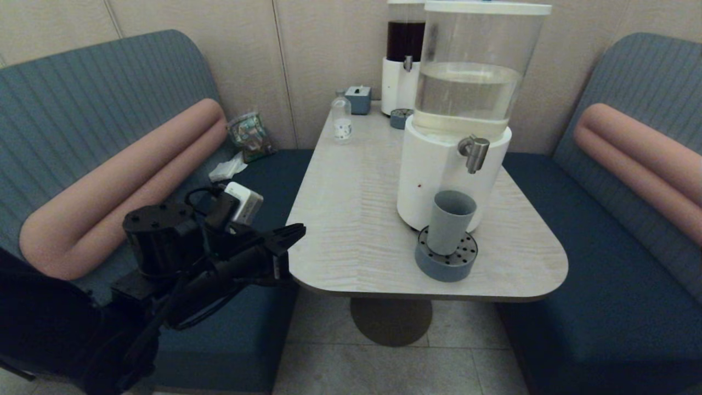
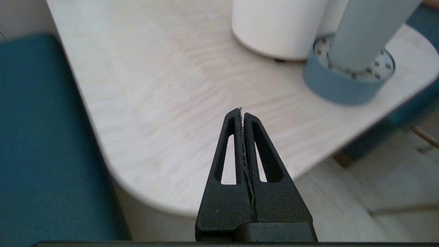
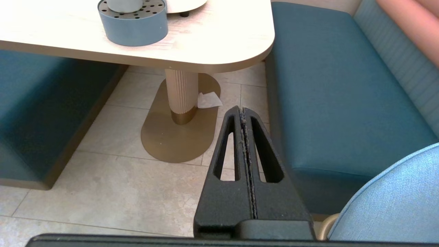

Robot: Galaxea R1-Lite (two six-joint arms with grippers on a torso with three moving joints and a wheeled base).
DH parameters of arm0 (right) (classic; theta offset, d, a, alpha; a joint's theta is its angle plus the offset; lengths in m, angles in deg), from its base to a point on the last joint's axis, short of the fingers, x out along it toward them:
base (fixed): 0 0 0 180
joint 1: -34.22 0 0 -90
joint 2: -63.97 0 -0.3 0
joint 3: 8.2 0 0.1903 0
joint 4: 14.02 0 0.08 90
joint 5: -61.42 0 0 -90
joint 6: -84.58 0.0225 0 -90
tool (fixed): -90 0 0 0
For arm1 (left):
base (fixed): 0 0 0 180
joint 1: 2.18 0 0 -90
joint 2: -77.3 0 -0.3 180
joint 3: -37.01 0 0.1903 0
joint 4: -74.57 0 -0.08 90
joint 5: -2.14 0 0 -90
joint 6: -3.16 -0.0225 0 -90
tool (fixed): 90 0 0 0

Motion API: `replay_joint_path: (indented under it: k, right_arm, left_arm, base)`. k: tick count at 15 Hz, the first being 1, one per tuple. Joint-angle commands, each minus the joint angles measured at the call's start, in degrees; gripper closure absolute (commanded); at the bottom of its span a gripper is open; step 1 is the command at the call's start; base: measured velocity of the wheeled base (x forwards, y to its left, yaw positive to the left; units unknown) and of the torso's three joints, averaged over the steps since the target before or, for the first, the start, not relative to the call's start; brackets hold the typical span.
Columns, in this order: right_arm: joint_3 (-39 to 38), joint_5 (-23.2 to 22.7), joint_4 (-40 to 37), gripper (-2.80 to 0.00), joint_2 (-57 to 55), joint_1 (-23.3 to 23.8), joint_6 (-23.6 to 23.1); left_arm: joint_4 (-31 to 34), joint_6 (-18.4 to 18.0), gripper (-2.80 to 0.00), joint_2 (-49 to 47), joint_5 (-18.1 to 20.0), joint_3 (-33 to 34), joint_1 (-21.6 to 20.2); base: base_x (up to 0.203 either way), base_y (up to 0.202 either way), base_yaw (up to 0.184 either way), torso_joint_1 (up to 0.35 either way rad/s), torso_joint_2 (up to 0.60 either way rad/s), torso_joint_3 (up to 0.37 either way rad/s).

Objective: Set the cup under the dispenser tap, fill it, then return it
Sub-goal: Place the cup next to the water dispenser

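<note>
The grey-blue cup (image 1: pixel 449 221) stands upright on the round drip tray (image 1: pixel 445 259), below the silver dispenser tap (image 1: pixel 475 153) of the clear-water dispenser (image 1: pixel 466 109). In the left wrist view the cup (image 2: pixel 365 32) rises from the tray (image 2: pixel 339 84) well beyond my fingertips. My left gripper (image 1: pixel 293 233) hovers at the table's near-left edge, shut and empty, far left of the cup. The same gripper (image 2: pixel 242 111) shows its jaws pressed together. My right gripper (image 3: pixel 242 109) is parked at about table height, shut and empty; it is absent from the head view.
The light wood table (image 1: pixel 356 219) also carries a dark-liquid dispenser (image 1: pixel 403 60), a small clear bottle (image 1: pixel 341 118) and a small grey box (image 1: pixel 359 99) at the back. Blue benches (image 1: pixel 603 285) flank the table. The table pedestal (image 3: pixel 181 96) stands ahead of the right gripper.
</note>
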Motion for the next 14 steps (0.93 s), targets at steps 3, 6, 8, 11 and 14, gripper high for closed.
replay_joint_path:
  k: [3, 6, 8, 11, 14]
  right_arm:
    - [0.0, 0.0, 0.0, 0.00, -0.1, 0.0, 0.0]
    - [0.0, 0.0, 0.0, 0.00, -0.1, 0.0, 0.0]
    - [0.0, 0.0, 0.0, 0.00, -0.1, 0.0, 0.0]
    - [0.0, 0.0, 0.0, 0.00, -0.1, 0.0, 0.0]
    - [0.0, 0.0, 0.0, 0.00, -0.1, 0.0, 0.0]
  left_arm:
    - [-3.4, 0.1, 0.00, -4.6, -1.5, -0.7, 4.7]
    - [-3.4, 0.0, 0.00, -4.7, -2.0, -0.7, 10.5]
    - [-3.4, -0.2, 0.00, -5.3, -3.5, -1.6, 14.0]
    - [-3.3, 0.0, 0.00, -6.3, -4.8, -3.6, 17.3]
    - [-3.2, 0.2, 0.00, -8.7, -9.4, -6.9, 21.7]
  base:
    - [0.000, 0.000, 0.000, 0.000, 0.00, 0.000]
    - [0.000, 0.000, 0.000, 0.000, 0.00, 0.000]
    - [0.000, 0.000, 0.000, 0.000, 0.00, 0.000]
    - [0.000, 0.000, 0.000, 0.000, 0.00, 0.000]
    - [0.000, 0.000, 0.000, 0.000, 0.00, 0.000]
